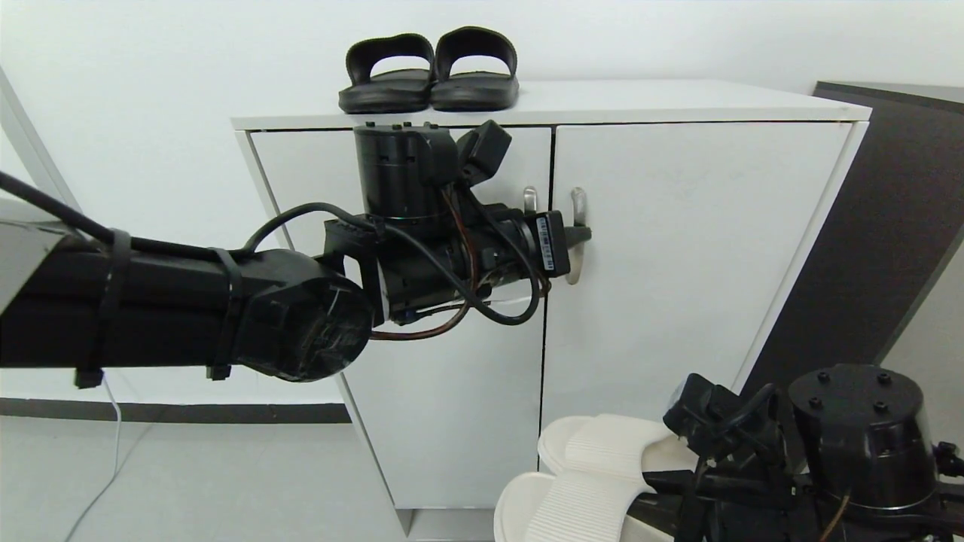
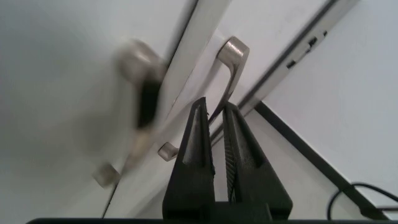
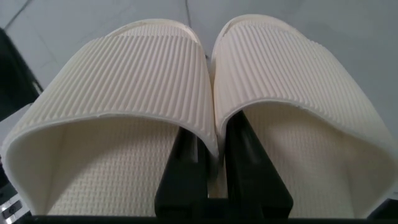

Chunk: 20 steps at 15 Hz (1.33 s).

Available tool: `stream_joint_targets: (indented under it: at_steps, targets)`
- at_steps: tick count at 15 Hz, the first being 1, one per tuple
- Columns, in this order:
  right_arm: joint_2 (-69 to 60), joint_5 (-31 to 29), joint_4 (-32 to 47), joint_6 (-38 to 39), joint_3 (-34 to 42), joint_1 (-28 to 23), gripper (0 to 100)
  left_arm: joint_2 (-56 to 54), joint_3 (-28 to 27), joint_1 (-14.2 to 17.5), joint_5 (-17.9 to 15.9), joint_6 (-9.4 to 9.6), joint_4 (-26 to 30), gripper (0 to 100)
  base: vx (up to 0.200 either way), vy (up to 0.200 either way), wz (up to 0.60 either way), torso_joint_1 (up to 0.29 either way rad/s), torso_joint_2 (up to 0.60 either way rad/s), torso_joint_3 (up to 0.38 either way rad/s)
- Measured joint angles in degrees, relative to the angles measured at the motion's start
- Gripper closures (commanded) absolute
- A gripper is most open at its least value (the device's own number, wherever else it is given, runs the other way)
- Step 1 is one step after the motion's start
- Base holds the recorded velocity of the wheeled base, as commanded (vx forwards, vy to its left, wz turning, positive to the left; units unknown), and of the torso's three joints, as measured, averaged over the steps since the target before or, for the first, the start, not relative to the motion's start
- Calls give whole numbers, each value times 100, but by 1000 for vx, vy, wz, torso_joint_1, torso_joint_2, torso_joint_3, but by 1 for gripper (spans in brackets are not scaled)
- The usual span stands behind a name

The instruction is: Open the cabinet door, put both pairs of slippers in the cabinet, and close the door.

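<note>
Cabinet: the left gripper has its jaws drawn nearly together on the handle of the right door, with the thin metal bar running down between the two black fingers. The gripper comes at the handle level, from the left, reaching across the front of the left door. Both doors lie flush and closed, with only the dark seam between them. The left door's own handle stands just beside the gripped one, untouched.

Low on the right, the right gripper is clamped on the white slippers. Its fingers reach in under the ribbed straps and pinch the two inner strap walls together, so the pair is held side by side. The pair hangs in front of the foot of the right door, toes toward it, above the pale floor.

On the top, above the left door, the black slippers sit as a pair, touching each other, open heels toward the camera.
</note>
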Motion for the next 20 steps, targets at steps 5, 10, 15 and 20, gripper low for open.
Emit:
stream_joint_targets:
  at_steps: [5,10,15,20]
  targets:
    - [-284,866,0,-557,427,11,100,-433,844,-330,2,0,-389,100,0,0,0,0,0,0]
    - [-354,1161,-165,-873,730,22,100,-953,1681,-490,9,22,-874,100,0,0,0,0,0,0]
    - [-356,1202,-279,-1001,866,22,100,-1106,1863,-28,-24,-49,-1096,100,0,0,0,0,0,0]
    - [-350,1197,-277,-1005,866,22,100,-808,1521,262,-39,-315,-1254,100,0,0,0,0,0,0]
